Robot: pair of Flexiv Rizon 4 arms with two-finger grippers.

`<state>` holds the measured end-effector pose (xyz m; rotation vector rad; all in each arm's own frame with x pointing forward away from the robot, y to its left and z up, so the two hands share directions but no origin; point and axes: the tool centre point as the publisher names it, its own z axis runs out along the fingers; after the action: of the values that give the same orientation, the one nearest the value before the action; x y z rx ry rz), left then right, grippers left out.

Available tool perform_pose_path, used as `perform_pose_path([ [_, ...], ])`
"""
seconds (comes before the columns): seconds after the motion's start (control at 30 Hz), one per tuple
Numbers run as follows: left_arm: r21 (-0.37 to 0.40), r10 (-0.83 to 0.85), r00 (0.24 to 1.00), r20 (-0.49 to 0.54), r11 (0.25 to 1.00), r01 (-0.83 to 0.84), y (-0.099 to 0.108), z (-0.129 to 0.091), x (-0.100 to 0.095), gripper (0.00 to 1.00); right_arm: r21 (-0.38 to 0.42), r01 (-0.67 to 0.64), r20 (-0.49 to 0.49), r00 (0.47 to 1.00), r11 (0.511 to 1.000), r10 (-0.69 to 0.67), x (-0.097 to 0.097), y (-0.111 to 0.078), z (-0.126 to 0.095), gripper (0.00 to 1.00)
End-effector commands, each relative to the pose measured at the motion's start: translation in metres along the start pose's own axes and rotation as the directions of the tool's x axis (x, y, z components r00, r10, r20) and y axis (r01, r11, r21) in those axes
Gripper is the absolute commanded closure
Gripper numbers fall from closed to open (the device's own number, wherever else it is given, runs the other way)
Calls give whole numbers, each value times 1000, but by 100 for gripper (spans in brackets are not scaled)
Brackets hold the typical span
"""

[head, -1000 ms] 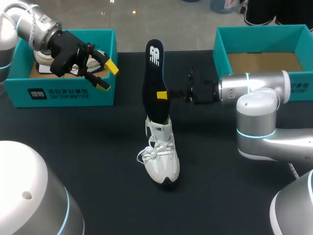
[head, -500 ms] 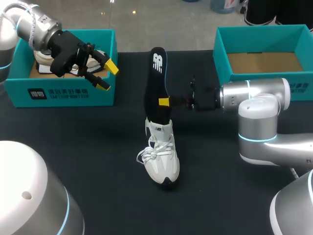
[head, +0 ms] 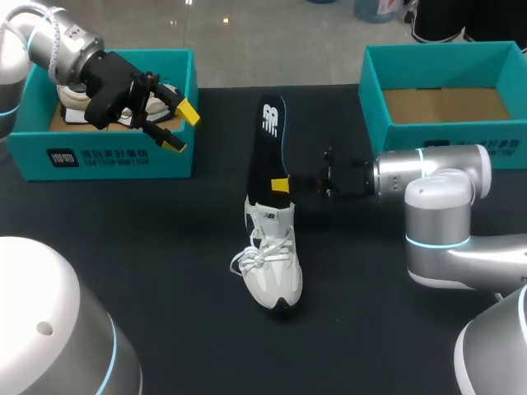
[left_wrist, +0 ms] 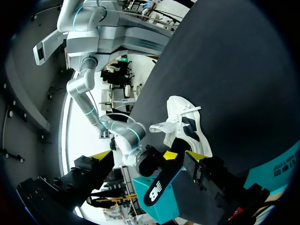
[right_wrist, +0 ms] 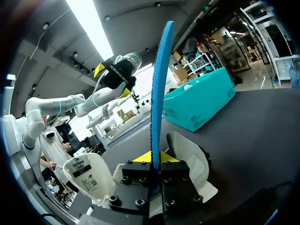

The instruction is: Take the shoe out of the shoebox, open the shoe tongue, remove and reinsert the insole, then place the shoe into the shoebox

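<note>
A white shoe stands on the black table, toe toward the front edge. A black insole with a blue underside rises upright from its heel opening. My right gripper is shut on the insole's lower part, just above the shoe collar. From the right wrist the insole shows edge-on between the yellow tips of the right gripper, with the shoe right under it. My left gripper hangs open and empty over the left shoebox. The left wrist view shows the shoe and insole ahead of the left gripper.
The left teal shoebox holds another pale shoe under my left gripper. A second teal shoebox at the back right shows a bare cardboard floor. Loose laces trail off the shoe's left side.
My right gripper has carried the insole down and slightly right, lowering its bottom end toward the shoe's opening. The left arm has stayed still.
</note>
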<state>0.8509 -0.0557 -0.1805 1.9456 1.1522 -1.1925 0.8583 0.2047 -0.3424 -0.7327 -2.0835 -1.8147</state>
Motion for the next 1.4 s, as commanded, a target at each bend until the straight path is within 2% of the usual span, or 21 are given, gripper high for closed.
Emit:
perform_pose_path([
  [0.03,1,1,1000,-4,1000,-1,-1,0,0,0,-4,-7,2,1000,1000,7,3,-11,0,100],
  [0.33,1,1,1000,-4,1000,-1,-1,0,0,0,20,-37,1,999,999,37,13,-26,2,100],
  [0.53,1,1,1000,-4,1000,-1,-1,0,0,0,37,-50,3,999,998,50,15,-28,2,100],
  [0.57,1,1,1000,-4,1000,-1,-1,0,0,0,37,-49,3,999,998,49,15,-27,1,68],
  [0.6,1,1,1000,-4,1000,-1,-1,0,0,0,37,-48,4,999,998,48,15,-24,1,56],
  [0.67,1,1,1000,-4,1000,-1,-1,0,0,0,38,-38,8,999,999,38,16,-20,2,49],
  [0.73,1,1,1000,-4,1000,-1,-1,0,0,0,41,-29,9,1000,999,28,16,-14,2,30],
  [0.77,1,1,1000,-4,1000,-1,-1,0,0,0,40,-24,8,1000,999,24,16,-11,2,25],
  [0.83,1,1,1000,-4,1000,-1,-1,0,0,0,42,-15,7,1000,999,15,16,-5,3,20],
  [0.97,1,1,1000,-4,1000,-1,-1,0,0,0,52,-5,4,1000,999,4,13,7,4,20],
  [1.13,1,1,1000,-4,1000,-1,-1,0,0,0,85,-15,-2,1000,996,15,9,17,8,27],
  [1.17,1,1,1000,-4,1000,-1,-1,0,0,0,88,-14,-2,1000,996,14,8,18,9,33],
  [1.23,1,1,1000,-4,1000,-1,-1,0,0,0,101,-20,-6,1000,995,21,6,20,11,50],
  [1.33,1,1,1000,-4,1000,-1,-1,0,0,0,123,-36,-3,999,992,37,3,19,14,60],
  [1.4,1,1,1000,-4,1000,-1,-1,0,0,0,128,-39,0,999,991,39,2,16,14,77],
])
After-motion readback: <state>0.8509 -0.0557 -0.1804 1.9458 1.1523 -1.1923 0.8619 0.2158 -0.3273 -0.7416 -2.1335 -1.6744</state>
